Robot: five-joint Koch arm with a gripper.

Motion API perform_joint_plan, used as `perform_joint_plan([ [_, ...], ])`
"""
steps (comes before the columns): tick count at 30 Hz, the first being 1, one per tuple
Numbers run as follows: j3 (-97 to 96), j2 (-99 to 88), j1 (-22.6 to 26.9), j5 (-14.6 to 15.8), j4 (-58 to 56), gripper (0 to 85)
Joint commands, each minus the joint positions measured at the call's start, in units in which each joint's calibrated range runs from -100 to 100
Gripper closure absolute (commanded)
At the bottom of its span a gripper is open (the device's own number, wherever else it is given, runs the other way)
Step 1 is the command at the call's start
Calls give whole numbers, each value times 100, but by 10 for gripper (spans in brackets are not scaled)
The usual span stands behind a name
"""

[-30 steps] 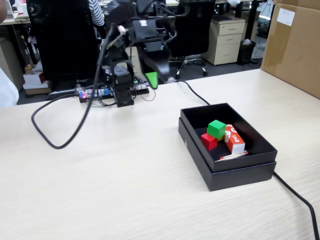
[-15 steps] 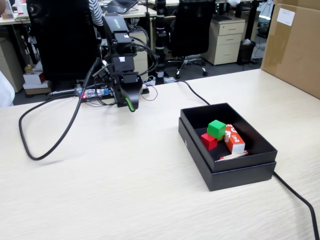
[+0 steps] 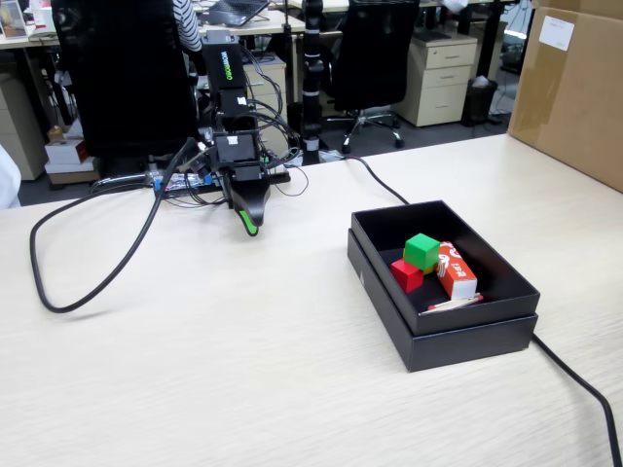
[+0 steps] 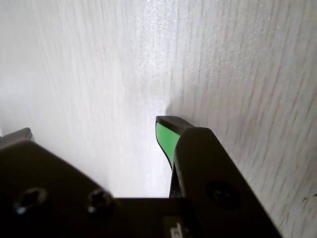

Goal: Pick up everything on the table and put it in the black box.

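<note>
The black box (image 3: 467, 336) sits on the table (image 3: 243, 370) at the right of the fixed view. Inside it a green cube (image 3: 421, 251) rests above a red cube (image 3: 406, 275). The yellow cube is partly visible beneath the green one. My gripper (image 3: 249, 224) hangs tip-down over bare table at the back centre, well left of the box. In the wrist view my gripper (image 4: 94, 131) shows two green-padded jaws standing apart, with only bare table (image 4: 124, 64) between them. It is open and empty.
A red-and-white carton (image 3: 456, 269) and a thin stick (image 3: 453, 304) also lie in the box. A thick black cable (image 3: 88, 282) loops over the table's left side, and another (image 3: 574, 375) runs past the box. A brown cardboard carton (image 3: 574, 88) stands at the back right.
</note>
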Motion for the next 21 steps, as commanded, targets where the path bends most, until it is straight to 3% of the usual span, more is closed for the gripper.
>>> perform_joint_plan([
  [1, -97, -180, 0, -59, 509, 375],
  [9, -1511, -203, 5, -313, 1857, 378],
  [21, -1810, -203, 0, -386, 1969, 374],
])
